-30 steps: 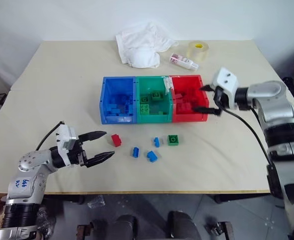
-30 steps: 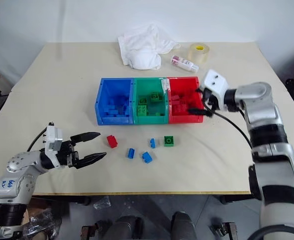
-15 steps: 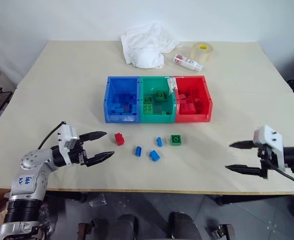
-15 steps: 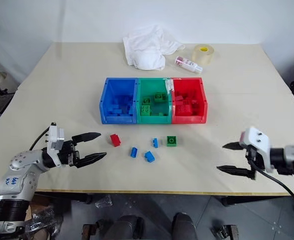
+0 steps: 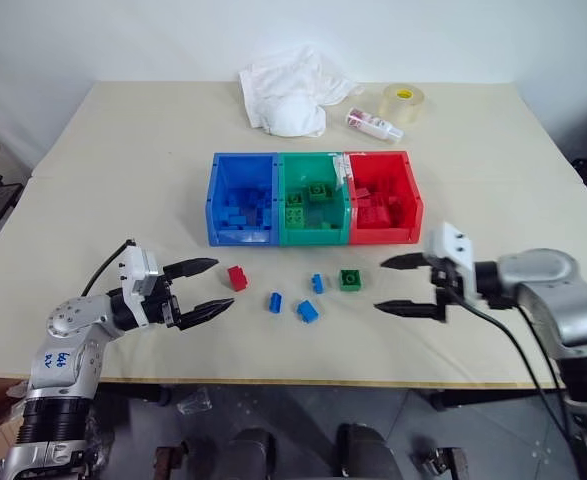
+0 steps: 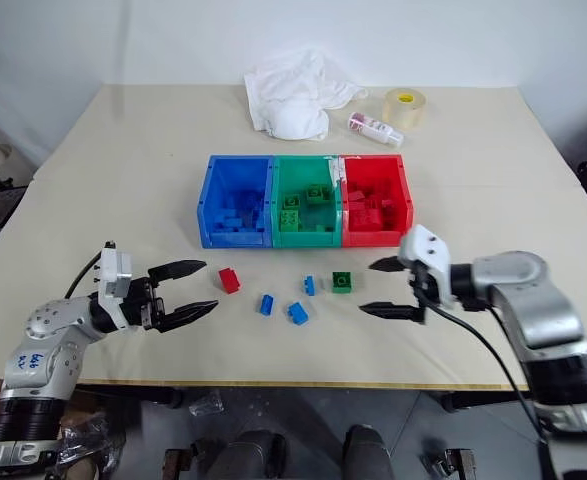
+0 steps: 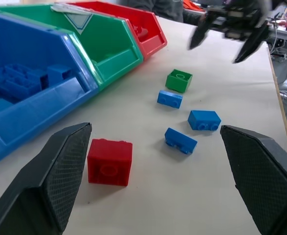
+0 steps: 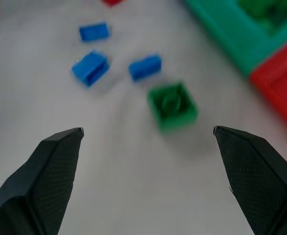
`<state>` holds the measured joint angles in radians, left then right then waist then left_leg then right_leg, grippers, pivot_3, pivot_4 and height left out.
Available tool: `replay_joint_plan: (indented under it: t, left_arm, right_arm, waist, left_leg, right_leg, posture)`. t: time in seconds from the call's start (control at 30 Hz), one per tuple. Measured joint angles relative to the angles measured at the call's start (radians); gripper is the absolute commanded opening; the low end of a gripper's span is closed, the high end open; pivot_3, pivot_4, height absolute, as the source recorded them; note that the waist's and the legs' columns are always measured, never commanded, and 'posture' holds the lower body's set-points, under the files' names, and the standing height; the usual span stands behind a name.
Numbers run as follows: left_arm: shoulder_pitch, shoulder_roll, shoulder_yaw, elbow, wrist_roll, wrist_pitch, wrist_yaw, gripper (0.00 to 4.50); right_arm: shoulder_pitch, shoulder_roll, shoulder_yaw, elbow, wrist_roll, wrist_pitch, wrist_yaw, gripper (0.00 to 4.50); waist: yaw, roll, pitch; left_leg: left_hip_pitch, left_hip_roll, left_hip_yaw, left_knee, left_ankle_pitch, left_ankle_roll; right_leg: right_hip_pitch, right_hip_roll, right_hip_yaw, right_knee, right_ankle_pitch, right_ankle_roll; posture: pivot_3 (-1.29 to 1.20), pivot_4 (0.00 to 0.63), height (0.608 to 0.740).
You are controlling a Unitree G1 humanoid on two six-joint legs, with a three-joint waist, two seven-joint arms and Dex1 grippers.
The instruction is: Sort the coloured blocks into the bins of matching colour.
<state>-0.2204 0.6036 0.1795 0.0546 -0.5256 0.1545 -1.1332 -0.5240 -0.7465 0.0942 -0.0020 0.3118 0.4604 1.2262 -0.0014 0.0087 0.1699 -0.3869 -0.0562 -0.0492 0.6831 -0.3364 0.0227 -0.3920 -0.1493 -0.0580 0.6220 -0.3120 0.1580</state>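
here both grippers — left gripper (image 5: 203, 285), right gripper (image 5: 393, 284) — gape beside loose blocks (image 5: 295, 294).

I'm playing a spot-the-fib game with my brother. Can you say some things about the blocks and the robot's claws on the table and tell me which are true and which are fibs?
1. Three blue blocks lie loose on the table. True.
2. The red block sits inside the red bin. False: it lies on the table, in front of the blue bin, near the left gripper.
3. The right gripper holds the green block. False: its jaws are open and empty, with the block on the table beside it.
4. The green bin is in the middle of the row. True.
5. The left gripper is shut. False: it is open.
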Motion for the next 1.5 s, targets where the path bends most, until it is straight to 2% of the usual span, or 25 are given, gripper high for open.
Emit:
replay_joint_plan:
  t: [0.1, 0.27, 0.3, 0.4, 0.57, 0.6, 0.93, 1.1, 1.23, 1.4, 1.5]
  left_arm:
    - [0.008, 0.002, 0.004, -0.026, 0.000, 0.004, 0.008, 4.50]
    - [0.043, 0.006, 0.021, -0.066, -0.004, 0.018, 0.024, 4.50]
    - [0.052, 0.006, 0.025, -0.080, -0.004, 0.020, 0.027, 4.50]
    - [0.074, 0.007, 0.038, -0.103, -0.013, 0.026, 0.032, 4.50]
    - [0.090, 0.007, 0.050, -0.125, -0.023, 0.037, 0.044, 4.50]
    - [0.094, 0.007, 0.052, -0.125, -0.024, 0.039, 0.049, 4.50]
    - [0.092, 0.007, 0.057, -0.123, -0.031, 0.042, 0.061, 4.50]
    - [0.071, 0.009, 0.057, -0.117, -0.030, 0.038, 0.059, 4.50]
    - [0.066, 0.010, 0.056, -0.094, -0.027, 0.024, 0.052, 4.50]
    - [0.071, 0.029, 0.058, -0.073, -0.018, 0.003, 0.038, 4.50]
    - [0.078, 0.034, 0.064, -0.074, -0.017, -0.006, 0.038, 4.50]
  right_arm:
    - [-0.074, 0.082, 0.060, 0.098, -0.043, -0.043, -0.020, 4.46]
    - [-0.111, 0.147, 0.122, 0.242, -0.105, -0.115, -0.023, 4.46]
    - [-0.120, 0.160, 0.130, 0.272, -0.114, -0.129, -0.024, 4.07]
    - [-0.140, 0.203, 0.132, 0.325, -0.127, -0.167, -0.039, 3.34]
    - [-0.147, 0.211, 0.126, 0.322, -0.125, -0.175, -0.040, 1.53]
    - [-0.147, 0.210, 0.122, 0.316, -0.123, -0.172, -0.040, 1.46]
    - [-0.146, 0.163, 0.033, 0.140, -0.061, -0.079, -0.060, 1.46]
    - [-0.282, 0.167, 0.015, 0.146, -0.053, -0.066, -0.075, 1.46]
    - [-0.423, 0.234, 0.027, 0.307, -0.084, -0.129, -0.088, 1.46]
    - [-0.579, 0.353, 0.059, 0.627, -0.162, -0.283, -0.128, 1.46]
    - [-0.665, 0.421, 0.060, 0.819, -0.206, -0.378, -0.176, 2.51]
  waist:
    - [-0.002, 0.000, 0.000]
    - [-0.003, 0.000, 0.000]
    - [-0.004, 0.000, 0.000]
    - [-0.009, 0.000, 0.000]
    - [-0.009, 0.000, 0.000]
    - [-0.009, 0.000, 0.000]
    - [-0.006, 0.000, 0.000]
    - [-0.007, 0.000, 0.000]
    - [-0.025, 0.000, 0.000]
    - [-0.037, 0.000, 0.000]
    - [-0.044, 0.000, 0.000]
  left_leg:
    - [0.000, 0.000, -0.001, 0.000, 0.000, 0.000]
    - [0.000, -0.001, -0.001, -0.001, 0.000, 0.000]
    - [0.000, -0.001, -0.001, -0.001, 0.000, 0.000]
    - [0.000, 0.000, -0.001, -0.001, 0.000, 0.000]
    - [0.000, -0.001, -0.002, -0.001, 0.000, 0.000]
    - [0.000, 0.000, -0.002, -0.001, 0.000, 0.000]
    - [0.000, 0.000, -0.002, -0.001, 0.000, 0.000]
    - [0.000, 0.000, -0.001, -0.001, 0.000, 0.000]
    - [0.000, 0.000, -0.001, -0.002, 0.000, 0.000]
    - [0.000, 0.000, -0.002, -0.003, 0.000, 0.000]
    - [0.000, -0.001, -0.003, -0.003, 0.000, -0.001]
  right_leg:
    - [0.000, 0.000, 0.000, 0.000, 0.000, 0.000]
    - [0.000, 0.000, -0.001, 0.001, 0.000, 0.000]
    - [0.000, 0.000, -0.001, 0.001, 0.000, 0.000]
    - [-0.001, 0.000, -0.001, 0.001, 0.000, 0.000]
    - [0.000, 0.000, -0.001, 0.001, 0.000, 0.000]
    - [0.000, 0.000, -0.001, 0.001, 0.000, 0.000]
    - [0.000, 0.000, -0.001, 0.001, 0.000, 0.000]
    - [-0.001, 0.000, -0.001, 0.001, 0.000, 0.000]
    - [-0.001, 0.000, -0.001, 0.002, 0.000, 0.000]
    - [-0.002, 0.000, -0.002, 0.003, 0.000, 0.000]
    - [-0.002, 0.000, -0.002, 0.004, 0.000, 0.000]
  posture:
    - [0.00, 0.150, 0.740]
    - [0.00, 0.150, 0.740]
    - [0.00, 0.150, 0.740]
    - [0.00, 0.150, 0.740]
    - [0.00, 0.150, 0.740]
    - [0.00, 0.150, 0.740]
    - [0.00, 0.150, 0.740]
    - [0.00, 0.150, 0.740]
    - [0.00, 0.150, 0.740]
    - [0.00, 0.150, 0.740]
    - [0.00, 0.150, 0.740]
